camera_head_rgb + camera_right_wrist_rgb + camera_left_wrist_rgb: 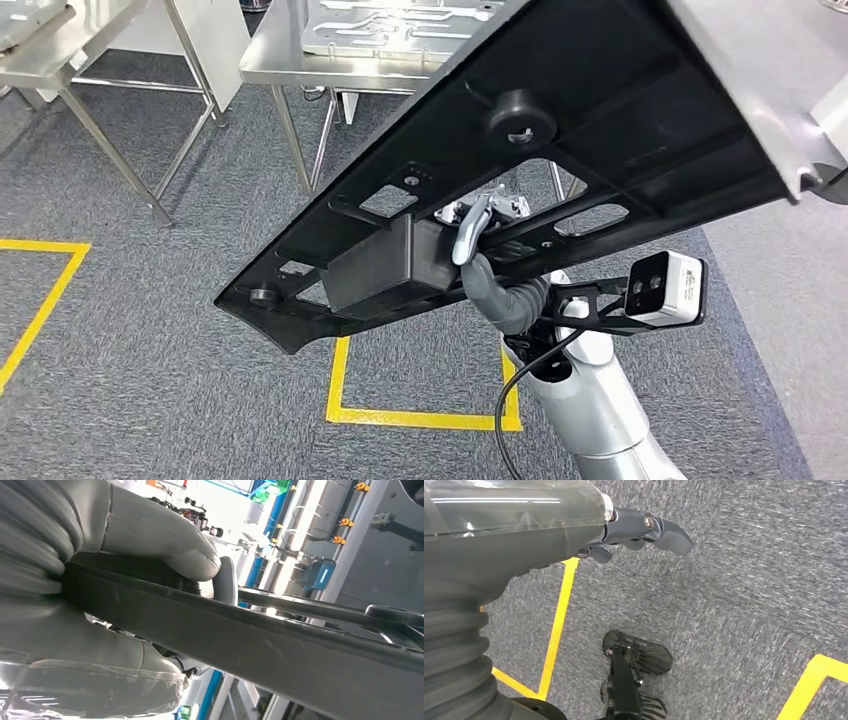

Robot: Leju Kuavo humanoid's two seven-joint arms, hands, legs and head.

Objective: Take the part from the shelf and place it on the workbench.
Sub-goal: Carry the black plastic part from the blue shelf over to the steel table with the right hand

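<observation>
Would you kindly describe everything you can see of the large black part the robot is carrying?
The black part is a long, flat panel of matte material that looks like moulded plastic, with raised ribs, several rectangular cut-outs, small screw holes, a round knob and a boxy block on its underside. It is held tilted in the air above the grey carpet, its low end toward the left of the head view. The right hand grips it from below, fingers through a cut-out; in the right wrist view the thumb presses its edge.

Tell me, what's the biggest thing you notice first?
A big black part stretches tilted across the middle of the head view, high above the grey carpet. The right hand grips it from underneath, near the boxy lump on it. Behind it stands a shiny metal table, and yellow lines mark the floor.
</observation>
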